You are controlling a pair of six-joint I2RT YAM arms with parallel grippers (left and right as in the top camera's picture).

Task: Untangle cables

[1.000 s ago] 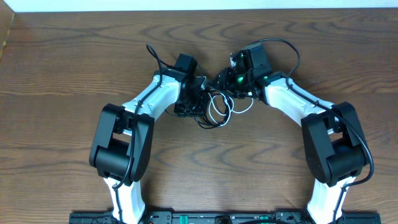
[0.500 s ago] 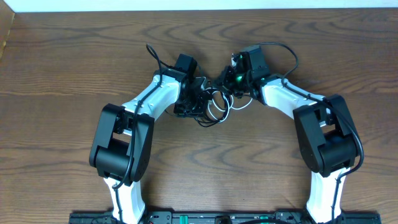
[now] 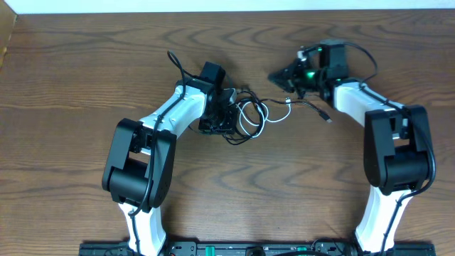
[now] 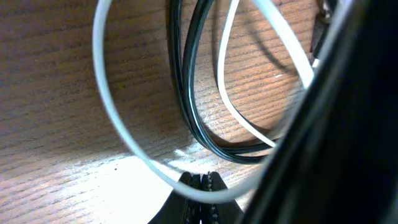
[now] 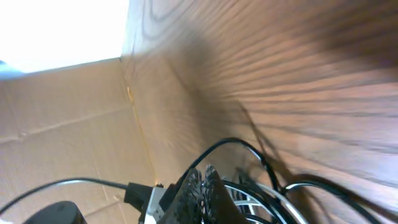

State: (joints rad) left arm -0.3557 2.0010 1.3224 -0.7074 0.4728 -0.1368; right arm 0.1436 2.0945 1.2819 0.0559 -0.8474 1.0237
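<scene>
The cables lie tangled at mid-table: white cord (image 3: 247, 125) loops mixed with a thin black cord (image 3: 306, 105) whose plug end (image 3: 327, 118) trails off to the right. My left gripper (image 3: 232, 107) sits at the bundle's left edge. Its jaws (image 4: 202, 180) are shut, and the white cord (image 4: 102, 93) drapes across the tips beside black cord (image 4: 186, 93) strands. My right gripper (image 3: 274, 75) hangs right of the bundle. In the right wrist view it (image 5: 202, 173) is shut, and the black cord (image 5: 230, 142) arcs out from its tips.
A cardboard box (image 5: 62, 124) stands past the table's left edge (image 3: 6, 35). The left arm's thick black wire (image 3: 178, 67) curls behind its wrist. Bare wood table (image 3: 85, 85) spreads around both arms.
The right gripper shut at the bundle, then moved right and away. The black cord's plug end has been drawn out to the right. The left arm has not moved.
</scene>
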